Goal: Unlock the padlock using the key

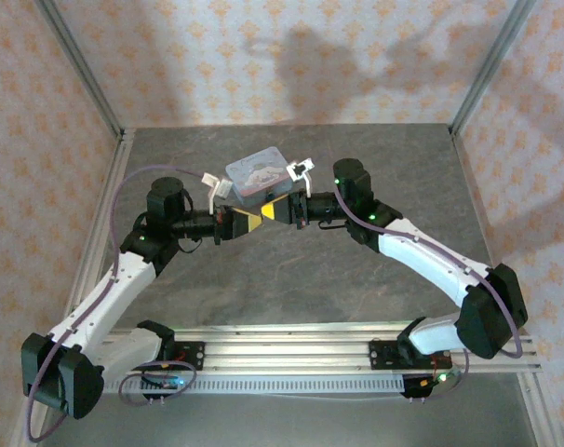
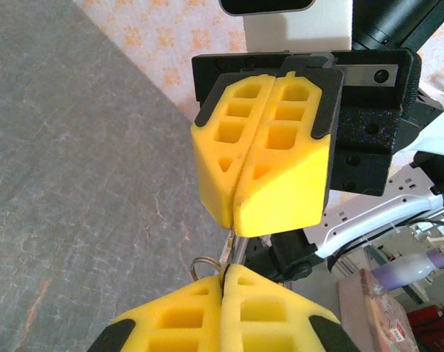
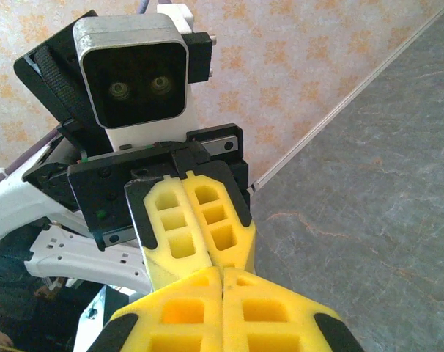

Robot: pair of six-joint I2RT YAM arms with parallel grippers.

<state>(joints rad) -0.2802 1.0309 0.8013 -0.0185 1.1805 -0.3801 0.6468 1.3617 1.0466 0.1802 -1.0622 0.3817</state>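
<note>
L gripper (image 2: 223, 293) and R gripper (image 2: 238, 213) both fully closed, tip to tip in mid-air, key (image 2: 230, 253) a thin sliver bridging their seams w/ ring (image 2: 202, 264) at L tips, no padlock in view; items light, rigid, slick, key likely bendable, so pinch head only, no side load.

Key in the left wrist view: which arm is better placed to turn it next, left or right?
Probably left. The left gripper is shut on the key, a thin metal strip with a ring, and its tip meets the shut right gripper. I cannot tell whether it is already inserted.
</note>
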